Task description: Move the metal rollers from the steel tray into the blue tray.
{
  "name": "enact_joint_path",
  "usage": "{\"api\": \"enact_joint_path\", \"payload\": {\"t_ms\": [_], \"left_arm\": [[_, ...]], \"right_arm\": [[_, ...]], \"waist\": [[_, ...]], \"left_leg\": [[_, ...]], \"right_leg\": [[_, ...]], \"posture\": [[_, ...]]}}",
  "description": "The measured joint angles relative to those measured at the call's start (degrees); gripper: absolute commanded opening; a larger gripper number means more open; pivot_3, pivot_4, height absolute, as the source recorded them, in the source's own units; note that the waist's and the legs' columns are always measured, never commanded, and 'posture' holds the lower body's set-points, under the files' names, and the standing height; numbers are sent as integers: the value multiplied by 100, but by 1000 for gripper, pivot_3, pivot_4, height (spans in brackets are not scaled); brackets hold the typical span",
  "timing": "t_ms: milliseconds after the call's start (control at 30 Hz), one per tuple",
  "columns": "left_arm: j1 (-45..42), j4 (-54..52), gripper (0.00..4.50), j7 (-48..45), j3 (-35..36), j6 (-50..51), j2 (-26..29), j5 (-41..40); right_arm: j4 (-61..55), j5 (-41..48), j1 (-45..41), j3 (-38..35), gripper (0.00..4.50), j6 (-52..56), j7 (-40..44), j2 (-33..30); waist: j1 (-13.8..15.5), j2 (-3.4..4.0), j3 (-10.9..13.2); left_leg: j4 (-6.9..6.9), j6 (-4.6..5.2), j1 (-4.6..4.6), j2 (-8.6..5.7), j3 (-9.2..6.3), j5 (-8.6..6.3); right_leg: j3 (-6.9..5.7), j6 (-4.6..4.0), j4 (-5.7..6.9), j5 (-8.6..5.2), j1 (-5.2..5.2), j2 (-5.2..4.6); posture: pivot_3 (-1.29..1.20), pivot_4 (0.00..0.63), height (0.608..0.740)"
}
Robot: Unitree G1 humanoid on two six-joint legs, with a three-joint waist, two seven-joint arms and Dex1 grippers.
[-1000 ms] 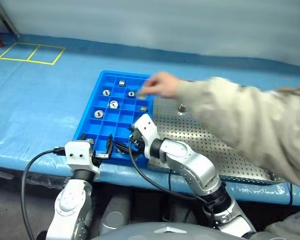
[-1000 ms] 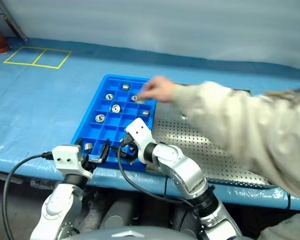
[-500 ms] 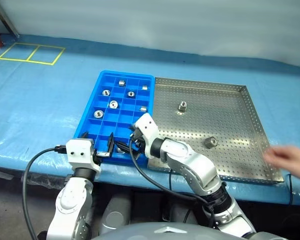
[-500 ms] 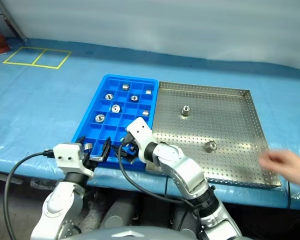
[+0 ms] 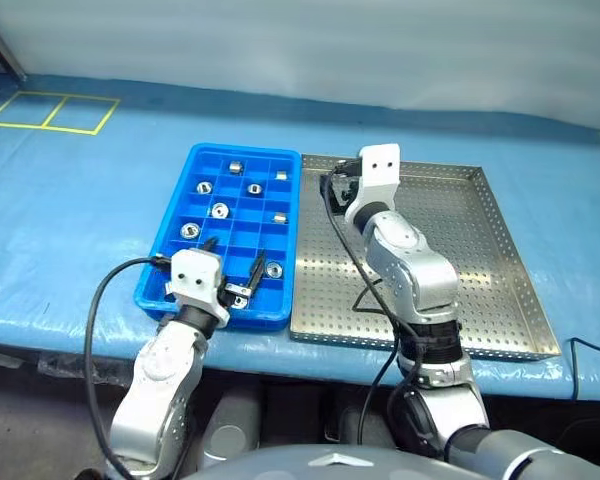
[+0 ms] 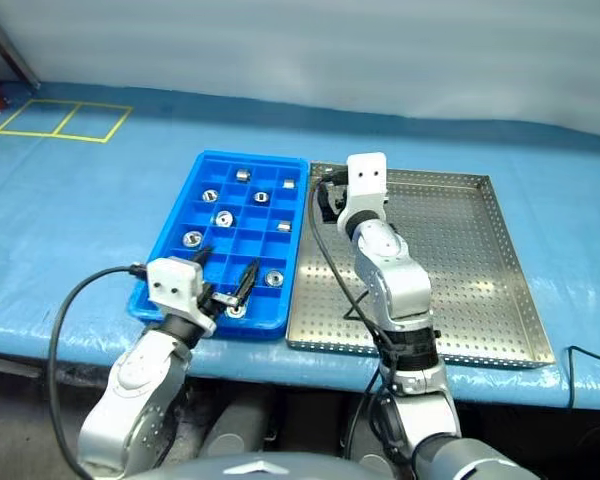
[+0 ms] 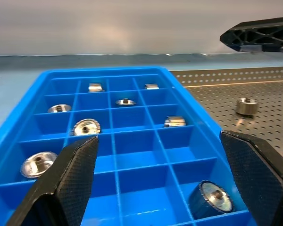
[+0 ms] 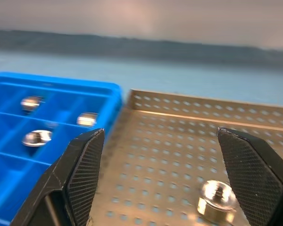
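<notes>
The blue tray (image 5: pixel 265 318) lies left of the steel tray (image 5: pixel 480 250), and the two touch. Several metal rollers (image 5: pixel 220 210) sit in the blue tray's cells. One roller (image 8: pixel 217 195) stands on the steel tray's perforated floor, just ahead of my right gripper (image 8: pixel 161 134), which is open and empty above that floor. The same roller (image 7: pixel 246 106) shows in the left wrist view. My left gripper (image 5: pixel 233 258) hovers open and empty over the blue tray's near cells, close to a roller (image 7: pixel 213 197). In the eye views my right arm hides the steel tray's rollers.
Both trays rest on a pale blue table cover (image 5: pixel 70 220). A yellow taped rectangle (image 5: pixel 50 110) marks its far left corner. Black cables (image 5: pixel 100 300) trail from both wrists over the table's front edge.
The person's hand has left the scene. My right gripper swung from the blue tray's near edge forward and rightward over the steel tray. The left gripper shifted slightly right. The camera also shifted.
</notes>
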Motion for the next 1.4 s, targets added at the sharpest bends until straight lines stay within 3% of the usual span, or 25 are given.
{"api": "enact_joint_path", "payload": {"t_ms": [300,800,1400], "left_arm": [[-504,286,4500,-379,-639,207,-31,-95],[-402,281,4500,-348,-763,358,0,-90],[-360,279,4500,-264,-762,359,-4,-92]], "right_arm": [[1982,-88,-580,-424,4013,-656,-280,58],[4202,-174,-1329,-381,4013,-1713,78,61],[4301,-223,-1252,-298,4013,-1749,156,6]], "waist": [[-315,5,0],[-307,8,2],[-295,10,3]], "left_leg": [[-5,4,12,2,-1,2],[-4,5,22,3,5,2],[-5,5,21,5,5,2]], "right_leg": [[9,-15,4,12,7,8],[31,-8,10,8,11,12],[35,-7,11,8,9,14]], "posture": [[158,150,740],[211,150,740],[199,150,740]]}}
